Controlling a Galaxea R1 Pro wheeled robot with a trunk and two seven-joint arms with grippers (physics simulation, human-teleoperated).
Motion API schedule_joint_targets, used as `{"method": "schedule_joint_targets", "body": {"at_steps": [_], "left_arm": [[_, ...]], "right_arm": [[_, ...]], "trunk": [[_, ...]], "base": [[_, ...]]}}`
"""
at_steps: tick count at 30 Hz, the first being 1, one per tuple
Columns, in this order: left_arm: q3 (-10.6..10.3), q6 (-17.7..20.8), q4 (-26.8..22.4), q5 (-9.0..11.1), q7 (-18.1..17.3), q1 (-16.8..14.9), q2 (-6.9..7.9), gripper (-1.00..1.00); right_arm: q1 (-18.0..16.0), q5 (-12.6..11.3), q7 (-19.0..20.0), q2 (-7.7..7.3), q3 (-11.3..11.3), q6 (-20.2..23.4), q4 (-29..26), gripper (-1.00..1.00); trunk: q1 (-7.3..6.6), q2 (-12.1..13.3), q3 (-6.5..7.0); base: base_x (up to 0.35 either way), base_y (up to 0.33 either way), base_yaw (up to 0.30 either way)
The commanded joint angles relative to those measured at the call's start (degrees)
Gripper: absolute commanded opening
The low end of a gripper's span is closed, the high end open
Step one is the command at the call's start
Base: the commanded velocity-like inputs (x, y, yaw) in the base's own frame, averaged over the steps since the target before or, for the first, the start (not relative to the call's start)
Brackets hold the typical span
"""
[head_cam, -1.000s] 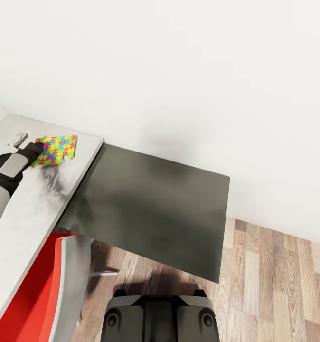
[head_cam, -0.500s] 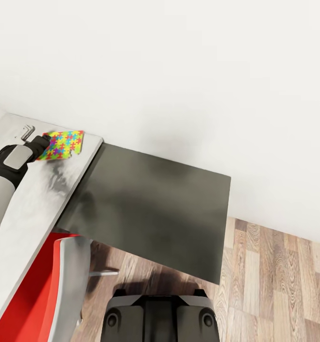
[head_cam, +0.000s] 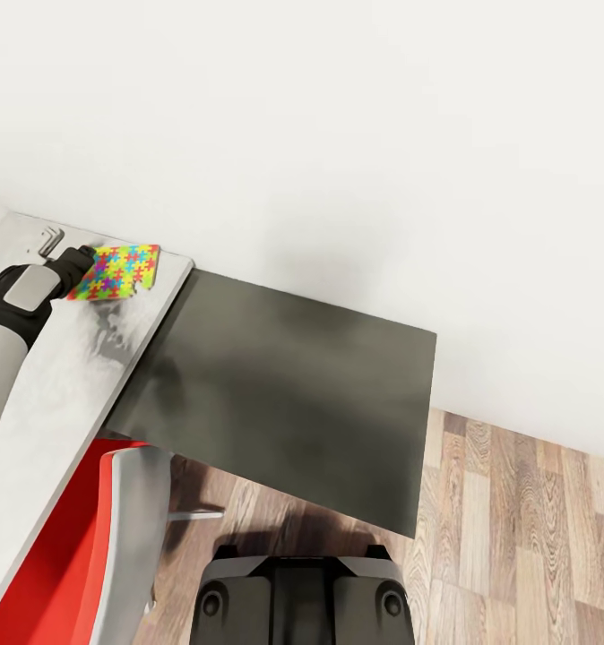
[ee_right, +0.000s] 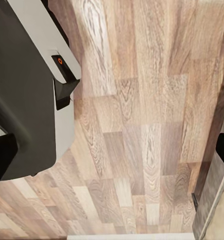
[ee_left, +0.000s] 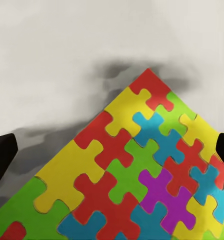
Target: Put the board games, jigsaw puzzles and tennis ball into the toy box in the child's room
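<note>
Far left, the left gripper [head_cam: 76, 263] reaches across the pale table [head_cam: 60, 394] and meets the jigsaw puzzle [head_cam: 116, 271] near the table's far right corner. In the left wrist view the puzzle [ee_left: 141, 180] spreads between the dark fingertips [ee_left: 2, 160], jaws spread wide; whether they pinch it, I cannot tell. Danger: a thin flat square could slip free or skid off onto the dark cabinet [head_cam: 293, 394] to the right. The right gripper [ee_right: 112, 155] hangs spread, empty, above the plank floor [ee_right: 141, 100].
</note>
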Motion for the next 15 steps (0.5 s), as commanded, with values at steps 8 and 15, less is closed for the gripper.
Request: {"method": "schedule_joint_targets", "body": {"at_steps": [8,15], "left_arm": [[-0.43,0.17,-0.16,0.37,0.34,-0.28,0.15,1.00],[-0.42,0.45,-1.53,0.39,0.20,-0.77,0.20,1.00]], "right_arm": [[-0.01,-0.24,0.02,-0.08,0.49,-0.40,-0.07,1.00],[-0.01,-0.24,0.03,-0.05,0.49,-0.40,-0.07,1.00]], "trunk": [[0.03,-0.09,-0.07],[0.03,-0.09,-0.07]], "base": [[0.000,0.000,0.000],[0.000,0.000,0.000]]}}
